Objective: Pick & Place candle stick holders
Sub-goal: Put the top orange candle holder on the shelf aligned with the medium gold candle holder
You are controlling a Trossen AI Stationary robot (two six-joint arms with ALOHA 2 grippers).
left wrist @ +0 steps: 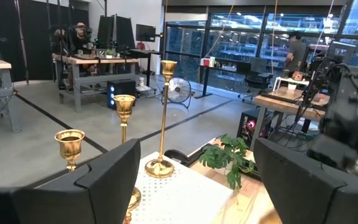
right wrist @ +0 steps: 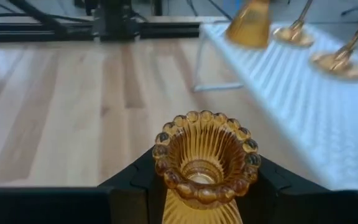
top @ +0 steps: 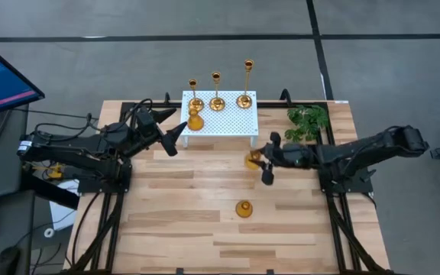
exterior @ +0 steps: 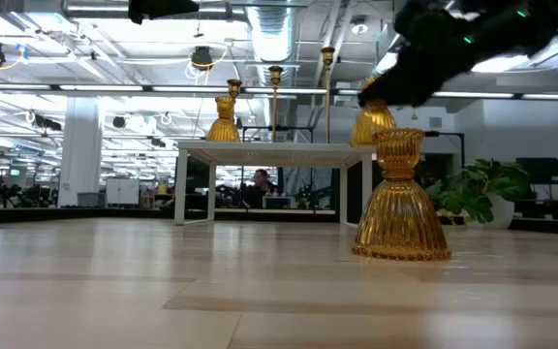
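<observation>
Right gripper (top: 260,162): closed on a ribbed amber holder (right wrist: 205,163), clamped between both fingers; held above the table (top: 205,229) just off the white stand's (top: 220,122) right front corner.
Nearest loose holder (top: 244,208): short and bulbous, upright on the wood, on the near side of the right gripper and apart from it.
Left gripper (top: 176,136): fingers spread wide, gripping nothing, at the stand's left front corner.
Fourth short holder (top: 195,119): on the stand, just beyond the left gripper.
Slim sticks: short (left wrist: 70,144), medium (left wrist: 124,107), tall (left wrist: 168,67), in a row along the stand's far edge.
Green plant (top: 308,122): beyond the right gripper, beside the stand.
</observation>
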